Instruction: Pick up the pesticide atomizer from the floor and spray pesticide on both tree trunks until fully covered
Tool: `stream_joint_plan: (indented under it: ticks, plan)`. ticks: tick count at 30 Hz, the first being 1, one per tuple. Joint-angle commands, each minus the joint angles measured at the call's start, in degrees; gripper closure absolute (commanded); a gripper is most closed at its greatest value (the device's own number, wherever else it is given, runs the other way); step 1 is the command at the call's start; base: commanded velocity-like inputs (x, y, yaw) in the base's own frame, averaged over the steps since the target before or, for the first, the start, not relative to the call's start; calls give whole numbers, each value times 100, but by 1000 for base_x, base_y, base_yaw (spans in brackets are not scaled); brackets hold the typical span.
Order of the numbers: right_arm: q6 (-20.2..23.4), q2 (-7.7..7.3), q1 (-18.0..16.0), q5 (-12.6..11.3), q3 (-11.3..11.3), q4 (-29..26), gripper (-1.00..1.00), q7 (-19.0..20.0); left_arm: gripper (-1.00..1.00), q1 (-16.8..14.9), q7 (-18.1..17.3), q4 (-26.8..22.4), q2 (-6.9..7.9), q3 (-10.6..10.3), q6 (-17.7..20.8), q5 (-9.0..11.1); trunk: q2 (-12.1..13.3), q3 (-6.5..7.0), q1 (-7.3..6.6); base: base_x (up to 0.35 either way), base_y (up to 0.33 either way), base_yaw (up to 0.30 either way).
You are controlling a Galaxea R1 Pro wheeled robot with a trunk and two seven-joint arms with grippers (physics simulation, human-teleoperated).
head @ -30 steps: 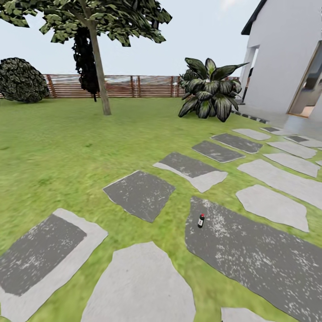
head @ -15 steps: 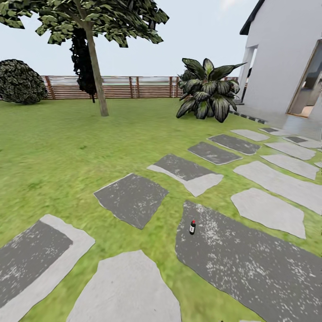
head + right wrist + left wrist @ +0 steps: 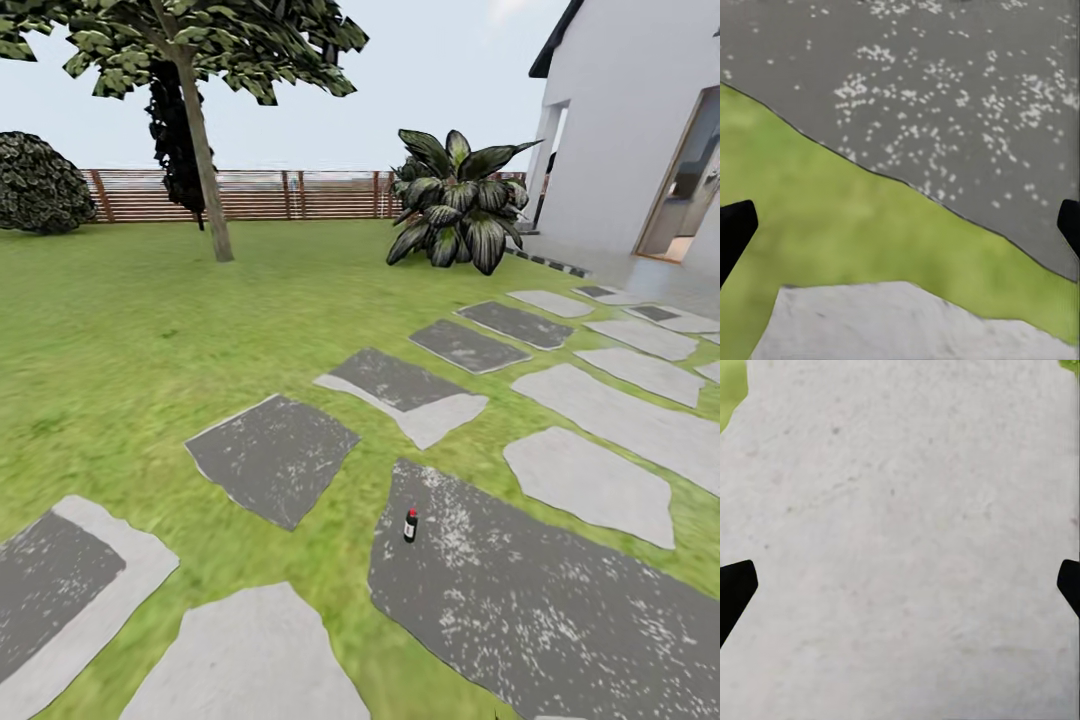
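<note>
Pesticide atomizer (image 3: 410, 524) on the dark paving slab's (image 3: 560, 610) near-left edge has drifted left in view, so probably the base is turning; both claws wide, empty; tree (image 3: 200, 160) far behind.

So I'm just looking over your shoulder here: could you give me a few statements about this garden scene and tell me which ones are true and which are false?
1. The small spray bottle stands upright on a dark paving stone. True.
2. The bottle has a green cap. False: its cap is red.
3. The tall tree grows out of the grass in front of a slatted wooden fence. True.
4. The left pincer holds the bottle. False: its tips are spread wide with only pale stone between them.
5. The broad-leaved plant grows close to the white house. True.
</note>
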Motion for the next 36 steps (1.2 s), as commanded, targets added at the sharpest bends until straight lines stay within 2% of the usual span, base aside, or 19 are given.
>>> stream_joint_plan:
  ticks: [1,14,26,36]
  plan:
    - [0,0,0,0,0,0,-100,0,-100,0,0,0,0,-1,0,0,0,0,0,235,-42,0]
    - [0,0,0,0,-2,3,-100,0,-100,0,0,0,0,-2,0,0,0,0,0,228,-3,-165]
    - [0,0,0,0,-4,6,-100,0,-100,0,1,-8,8,-2,-9,0,0,0,0,27,5,-295]
    - [0,0,0,0,0,9,-100,0,-100,0,0,-9,6,3,-9,1,0,0,0,122,244,-85]
